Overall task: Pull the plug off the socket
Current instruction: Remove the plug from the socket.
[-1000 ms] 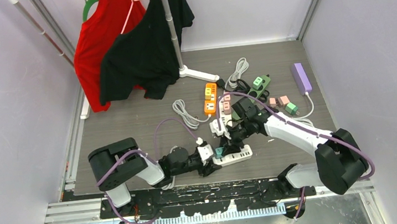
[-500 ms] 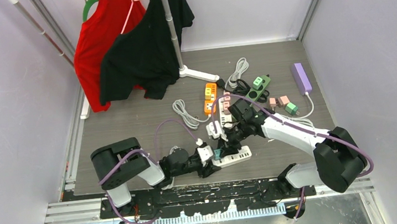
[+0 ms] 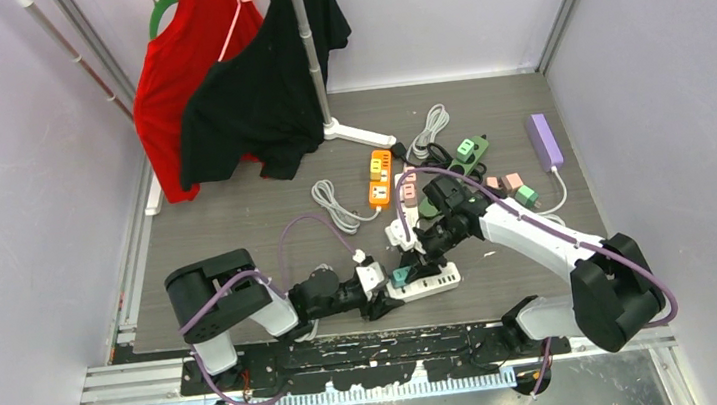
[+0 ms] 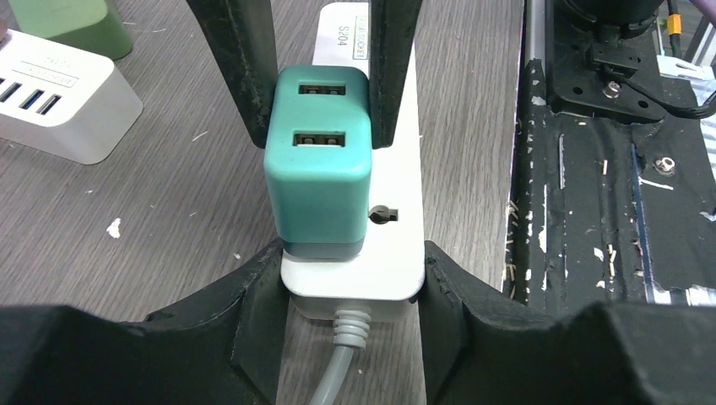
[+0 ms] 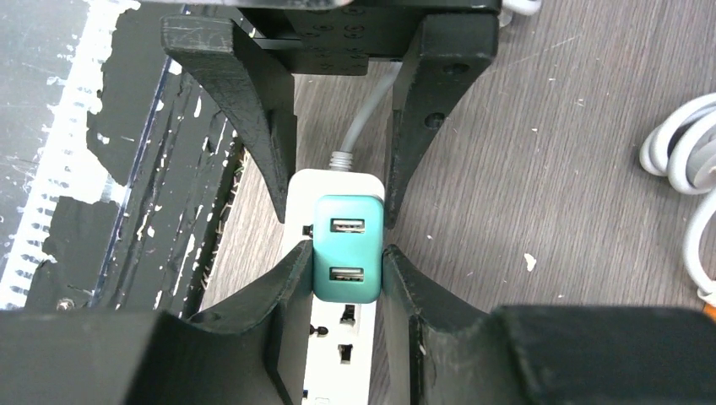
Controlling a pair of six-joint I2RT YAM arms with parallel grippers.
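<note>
From above, the two arms meet near the front edge of the table, and little more than a speck of the teal USB charger plug (image 3: pixel 399 277) shows on the white power strip (image 3: pixel 435 280). The wrist cameras tell more. The left one shows the left gripper (image 4: pixel 350 278) clamping the strip's cable end from both sides, with the plug seated in the nearest socket. The right one shows the right gripper (image 5: pixel 346 272) with its fingers (image 5: pixel 291 278) pressed against the plug's two flanks.

The left wrist view catches a second white power strip lying just beside them. The grey wood-grain tabletop (image 3: pixel 236 220) is flecked with white. Farther back lie an orange power strip (image 3: pixel 379 179), a purple power strip (image 3: pixel 544 141) and coiled white cables (image 3: pixel 335 205). A red shirt (image 3: pixel 185 75) and a black shirt (image 3: pixel 267 91) hang against the pale lilac walls (image 3: pixel 22 198).
</note>
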